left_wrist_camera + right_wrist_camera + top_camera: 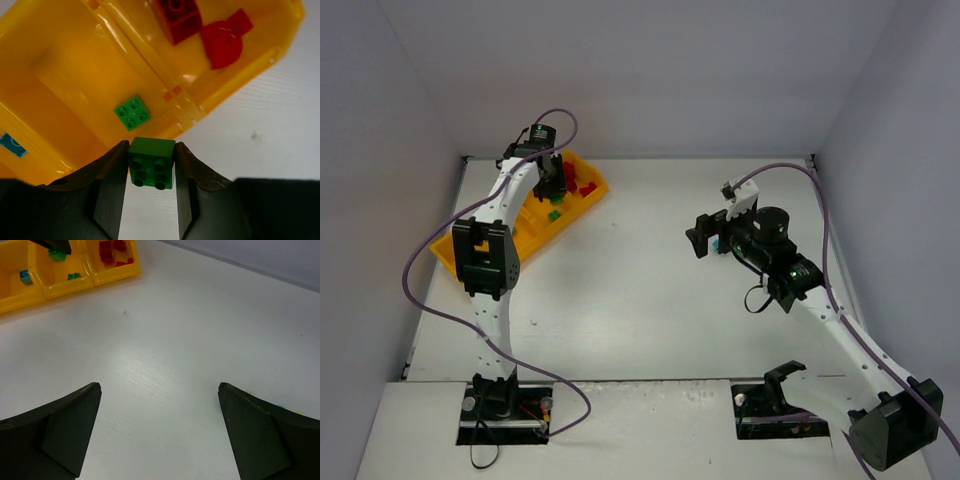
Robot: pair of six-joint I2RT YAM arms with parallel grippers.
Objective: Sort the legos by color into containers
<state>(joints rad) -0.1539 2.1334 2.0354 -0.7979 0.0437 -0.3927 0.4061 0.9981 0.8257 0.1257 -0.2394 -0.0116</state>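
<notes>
My left gripper [151, 147] is clamped on one dark green brick [151, 163], four studs turned toward the wrist camera, hanging over the inside of the yellow tray [60, 80]. The brick looks square, so I see no long axis. From above, the tray's length runs diagonally, near-left to far-right. In it I count at least three red pieces [220, 42] in the end compartment, one flat green brick [132, 112] in the next and one light blue brick [11, 144] beyond that. My right gripper [159, 386] hangs spread wide, holding nothing, above the white table [165, 340]. Pale grey walls [650, 70] close in three sides.
</notes>
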